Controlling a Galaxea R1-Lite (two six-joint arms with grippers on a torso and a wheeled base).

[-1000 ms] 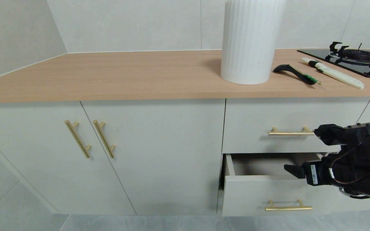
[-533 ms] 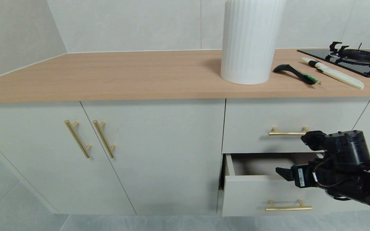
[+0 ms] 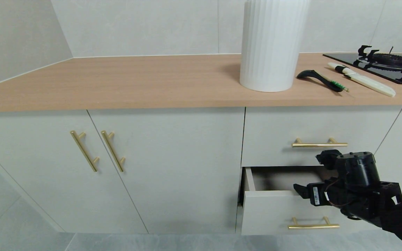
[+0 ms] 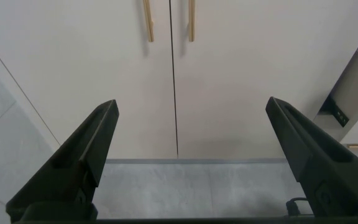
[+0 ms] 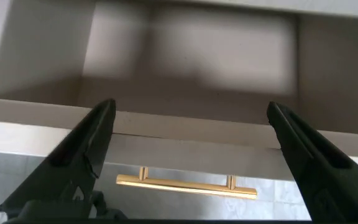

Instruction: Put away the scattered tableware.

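1. While a wooden countertop [image 3: 134, 83] is running the full width of the head view, pale cabinets are filling the space beneath it.
2. Two cabinet doors [image 3: 166, 167] are sitting shut under the left part of the counter, each wearing a slanted gold door handle [image 3: 84, 150] near the seam.
3. A tall white ribbed container [image 3: 270, 45] is standing upright on the counter, right of centre.
4. The lower drawer [image 3: 270, 212] is sitting pulled partly open below a shut upper drawer [image 3: 312, 129], showing a bare pale interior.
5. A black gas hob [image 3: 386, 64] is sitting at the counter's far right.
6. The right gripper [image 3: 311, 172] is hovering just in front of the open lower drawer, above its gold bar handle [image 3: 313, 226]. Its jaws are spreading wide apart and gripping nothing. Seen from its own wrist, the right gripper [image 5: 188, 118] is framing the drawer's front edge and interior.
7. The left gripper [image 4: 191, 107] is facing the two shut doors low down near the grey floor, jaws gaping wide with nothing between them.
8. A white knife [image 3: 365, 81] is lying flat on the counter just beside the hob.
9. A black-handled utensil [image 3: 321, 80] with a green tip is lying flat between the container and the knife, touching neither.
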